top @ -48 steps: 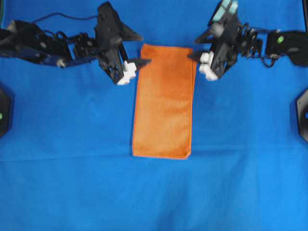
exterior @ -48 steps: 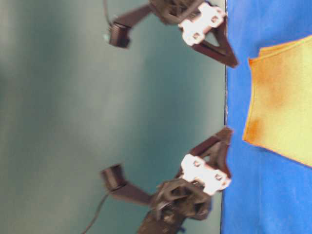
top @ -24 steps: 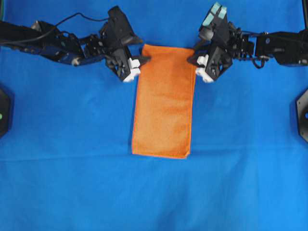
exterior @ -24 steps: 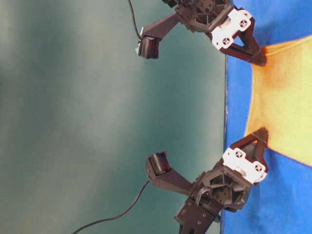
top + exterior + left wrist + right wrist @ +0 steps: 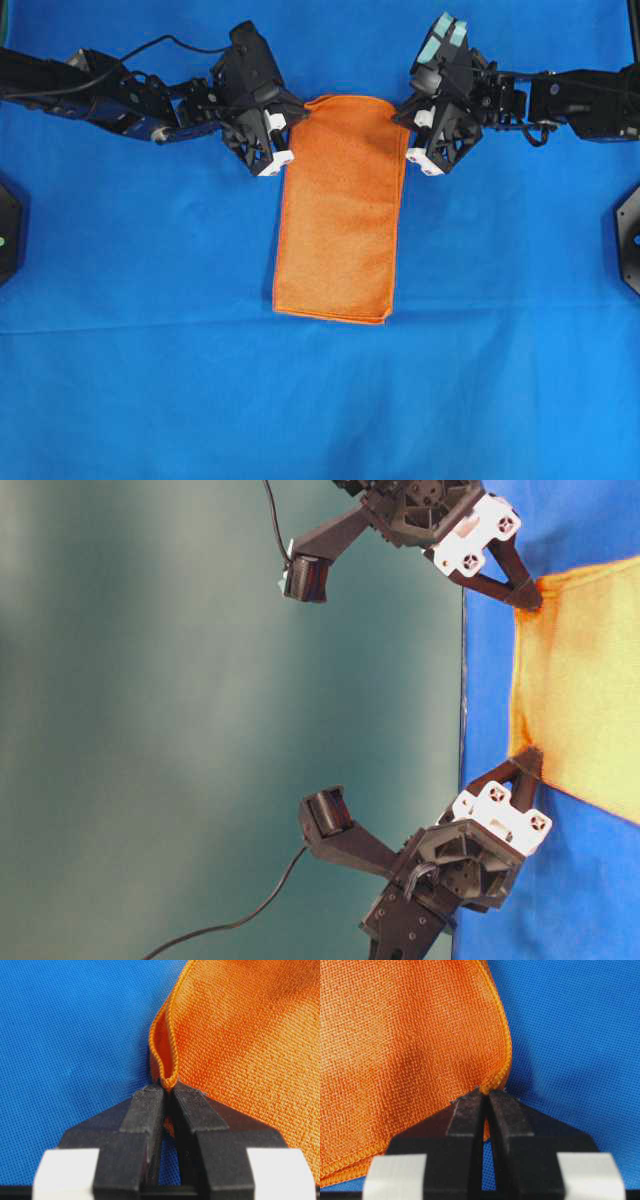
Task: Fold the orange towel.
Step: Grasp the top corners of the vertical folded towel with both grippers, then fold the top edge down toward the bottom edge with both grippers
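The orange towel (image 5: 340,210) lies as a long folded rectangle in the middle of the blue cloth, its short far edge between the two arms. My left gripper (image 5: 298,112) is shut on the towel's far left corner (image 5: 167,1072), which bunches up between the black fingertips (image 5: 147,1105). On the other side my right gripper (image 5: 405,115) is shut on the far right corner (image 5: 495,1077). In the table-level view both grippers (image 5: 530,595) (image 5: 528,760) pinch the towel's (image 5: 580,690) far edge, slightly raised. The towel's near end rests flat.
The blue cloth backdrop (image 5: 150,380) covers the whole table. Black fixtures sit at the left edge (image 5: 8,225) and right edge (image 5: 630,235). A teal wall fills the left of the table-level view (image 5: 150,720).
Both grippers came down from above the towel onto its far corners and closed from open to shut on them. The far edge now puckers inward.
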